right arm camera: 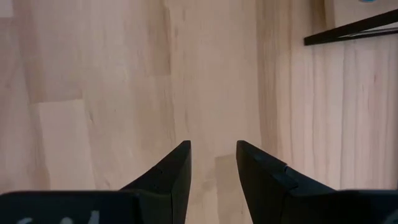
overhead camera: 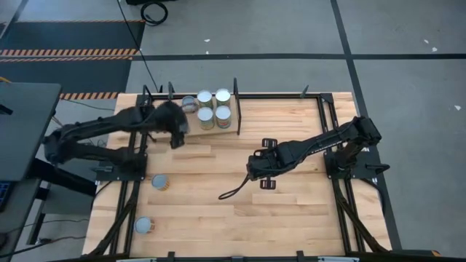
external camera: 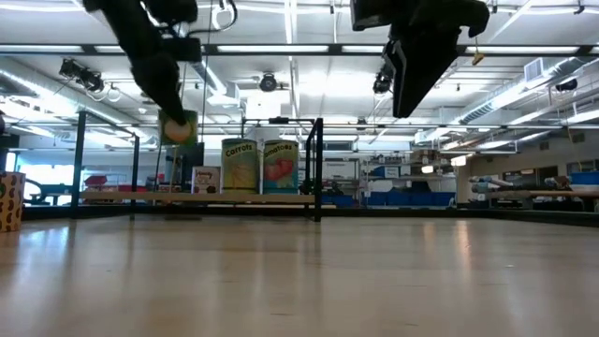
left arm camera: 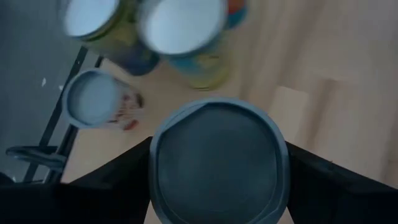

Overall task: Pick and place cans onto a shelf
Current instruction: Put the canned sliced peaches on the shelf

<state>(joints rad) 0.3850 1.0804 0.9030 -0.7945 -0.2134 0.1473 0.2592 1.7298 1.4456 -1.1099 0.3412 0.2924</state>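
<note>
A can (left arm camera: 217, 165) is being pinched by the left gripper (overhead camera: 173, 125), held above the tabletop just beside the shelf (overhead camera: 226, 132), where five cans (overhead camera: 212, 107) are being kept. The right gripper (right arm camera: 211, 168) is being held slightly spread over bare wood.

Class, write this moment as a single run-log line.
left gripper: shut on can, raised beside shelf | right gripper: open, empty, mid-table | shelf: five cans | tabletop: two cans
</note>
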